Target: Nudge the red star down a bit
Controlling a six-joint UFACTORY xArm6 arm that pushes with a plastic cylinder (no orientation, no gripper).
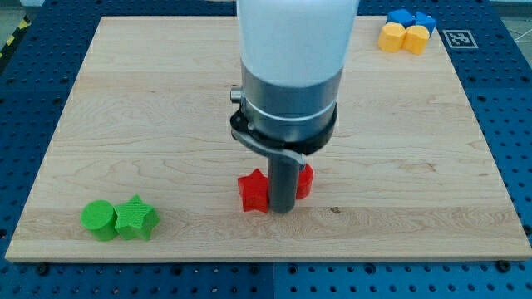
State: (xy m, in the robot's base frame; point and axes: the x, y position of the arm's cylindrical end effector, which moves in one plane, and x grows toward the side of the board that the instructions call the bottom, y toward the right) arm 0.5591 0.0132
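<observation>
1. Red star (253, 192) sits low-centre on board (416, 166), right edge at rod.
2. My tip (283, 209): bare rod, no jaws, touching star.
3. Prob light, stiff, slides easy; push its top edge.

Honestly nothing here you can actually read — no words, numbers or brand names on the wooden board (399, 124), the blocks or the arm. The only sign-like thing is a small black-and-white square marker (455, 37), a fiducial-style pattern, sitting on the blue table past the board's corner — well up and to the view's right of my tip (283, 208). Its pattern is too small to decode.
</observation>
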